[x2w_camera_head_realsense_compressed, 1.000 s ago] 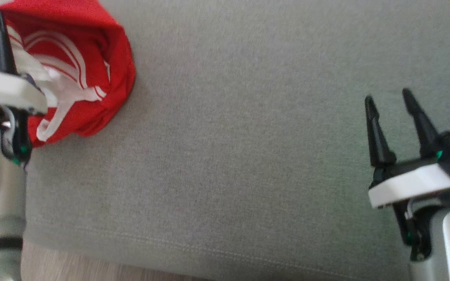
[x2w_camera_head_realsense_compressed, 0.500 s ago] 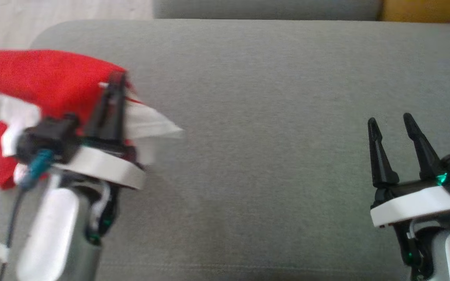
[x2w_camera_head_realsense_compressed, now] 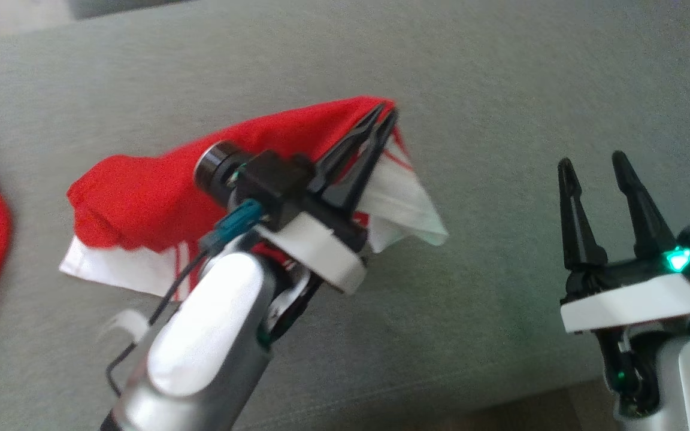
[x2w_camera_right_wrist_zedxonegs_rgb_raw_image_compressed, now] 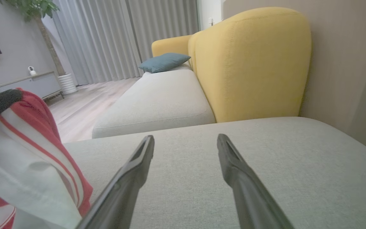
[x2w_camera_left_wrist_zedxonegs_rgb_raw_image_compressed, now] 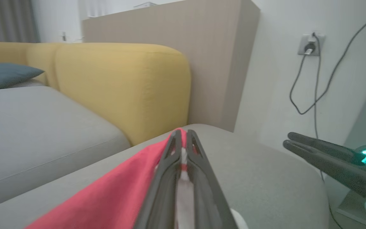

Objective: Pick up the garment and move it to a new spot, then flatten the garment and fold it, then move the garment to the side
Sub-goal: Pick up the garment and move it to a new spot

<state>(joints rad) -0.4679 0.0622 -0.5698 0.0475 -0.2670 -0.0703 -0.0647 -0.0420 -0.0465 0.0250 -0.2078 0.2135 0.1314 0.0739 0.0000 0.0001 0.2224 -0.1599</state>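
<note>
Garment point(x2w_camera_head_realsense_compressed: 141, 197) is pinched in the closed left tool point(x2w_camera_head_realsense_compressed: 388, 114) mid-cushion point(x2w_camera_head_realsense_compressed: 501, 90). The right tool point(x2w_camera_head_realsense_compressed: 593, 164) is held wide near the right edge, with open seat between.

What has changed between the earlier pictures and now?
The left gripper, shut on the red and white garment, carried it across the grey cushion toward the right gripper; the head view shifted too. The right gripper stayed open and empty; the left kept its grip.
</note>
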